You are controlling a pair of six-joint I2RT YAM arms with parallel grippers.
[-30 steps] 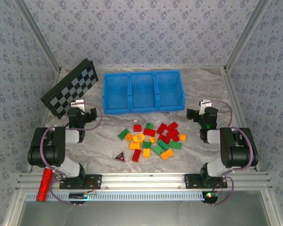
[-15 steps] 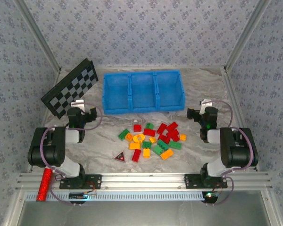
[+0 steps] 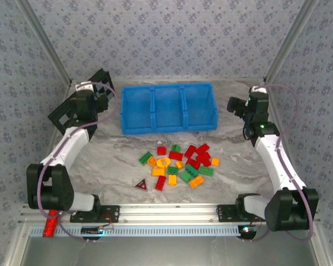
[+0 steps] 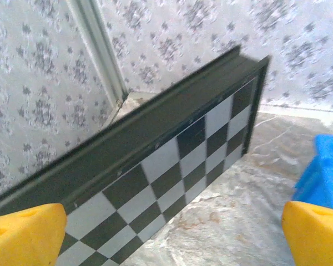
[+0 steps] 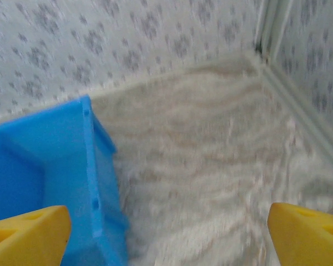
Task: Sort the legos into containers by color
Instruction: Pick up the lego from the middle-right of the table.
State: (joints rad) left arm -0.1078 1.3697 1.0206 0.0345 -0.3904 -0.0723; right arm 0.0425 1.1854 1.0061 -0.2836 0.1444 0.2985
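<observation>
While both sets of jaws stand wide apart and empty, the left gripper (image 4: pixel 172 233) hangs left of the bright blue three-compartment plastic bin (image 3: pixel 166 125), facing the tilted black-and-white checkerboard (image 4: pixel 172 160); the right gripper (image 5: pixel 166 233) hangs right of it. The small red, green and orange plastic legos (image 3: pixel 177 165) lie clustered in front of the bin.

Marbled grey-white table (image 3: pixel 116 160), flat, walled on 3 sides. Carries blue bin (image 3: pixel 168 126) at far ctr, long side across, 3 equal compartments side by side. Holds loose cluster of legos (image 3: pixel 177 164) mid-table, near side of bin & apart from it: red, green, orange-yellow mixed, many touching. Has small dark triangle (image 3: pixel 140 185) w/ red edge just near-left of cluster. Bears checkerboard (image 4: pixel 177 160) at far left, tilted, lower edge on surface, near bin's left end, not touching.
</observation>
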